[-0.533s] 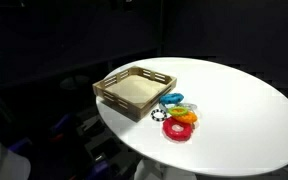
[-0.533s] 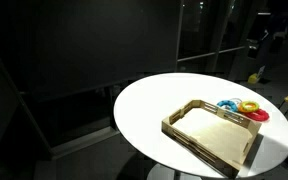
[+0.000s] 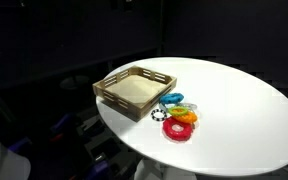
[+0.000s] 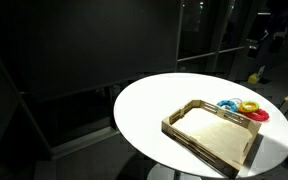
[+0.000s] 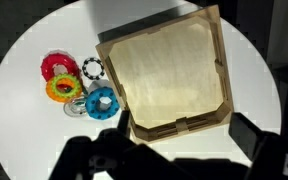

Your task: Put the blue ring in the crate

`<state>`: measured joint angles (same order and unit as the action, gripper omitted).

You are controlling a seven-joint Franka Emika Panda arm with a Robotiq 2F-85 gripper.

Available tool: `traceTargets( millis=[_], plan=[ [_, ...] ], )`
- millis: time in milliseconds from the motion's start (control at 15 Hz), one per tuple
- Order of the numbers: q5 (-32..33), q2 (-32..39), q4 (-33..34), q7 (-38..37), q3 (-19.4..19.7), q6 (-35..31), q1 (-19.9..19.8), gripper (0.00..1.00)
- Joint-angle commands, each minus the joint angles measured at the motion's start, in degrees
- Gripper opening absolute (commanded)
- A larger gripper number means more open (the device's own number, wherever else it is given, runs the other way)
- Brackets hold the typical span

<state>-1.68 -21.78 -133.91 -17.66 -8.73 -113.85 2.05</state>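
The blue ring (image 5: 101, 102) lies flat on the white round table, just outside the crate's left side in the wrist view; it shows in both exterior views (image 3: 172, 99) (image 4: 227, 105). The crate (image 5: 222, 75) is a shallow tan wooden tray with nothing in it, seen in both exterior views (image 3: 114, 97) (image 4: 209, 141). My gripper (image 5: 179, 152) is a dark shape at the bottom of the wrist view, high above the crate's near edge. Its fingers stand wide apart with nothing between them. The gripper shows dimly at the upper right of the second exterior view.
A red ring (image 5: 57, 68), an orange ring (image 5: 64, 89), a black-and-white ring (image 5: 92, 67) and a clear ring (image 5: 74, 108) cluster beside the blue ring. The white table (image 3: 244, 110) drops off into dark surroundings on all sides.
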Motion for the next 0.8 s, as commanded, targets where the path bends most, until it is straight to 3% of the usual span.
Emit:
traceTargets(
  millis=[0,733],
  plan=[
    [0.21,0.49,0.49,-0.33,0.32,0.05,0.18,1.0],
    [1.09,12.75,8.6,-2.58,2.65,-1.63,-2.04,1.0]
  ],
)
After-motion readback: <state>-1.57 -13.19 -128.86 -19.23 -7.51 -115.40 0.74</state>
